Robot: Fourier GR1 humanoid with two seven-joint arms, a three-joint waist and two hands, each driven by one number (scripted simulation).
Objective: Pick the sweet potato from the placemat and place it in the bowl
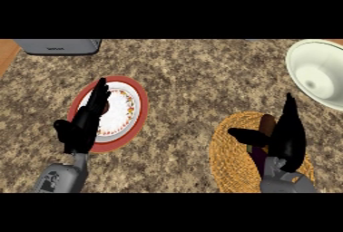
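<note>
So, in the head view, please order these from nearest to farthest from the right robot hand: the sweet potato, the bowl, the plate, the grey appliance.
From the right robot hand:
1. Sweet potato, right beside it on the placemat.
2. Bowl, upper right.
3. Plate, left of centre.
4. Grey appliance, far upper left.

sweet potato [267,123]: brown, on woven placemat [227,158] | bowl [320,74]: white, upper right

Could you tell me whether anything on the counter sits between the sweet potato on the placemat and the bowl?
Nothing visible does. The sweet potato lies on the placemat beside the right robot hand, and only bare counter separates it from the bowl.
</note>
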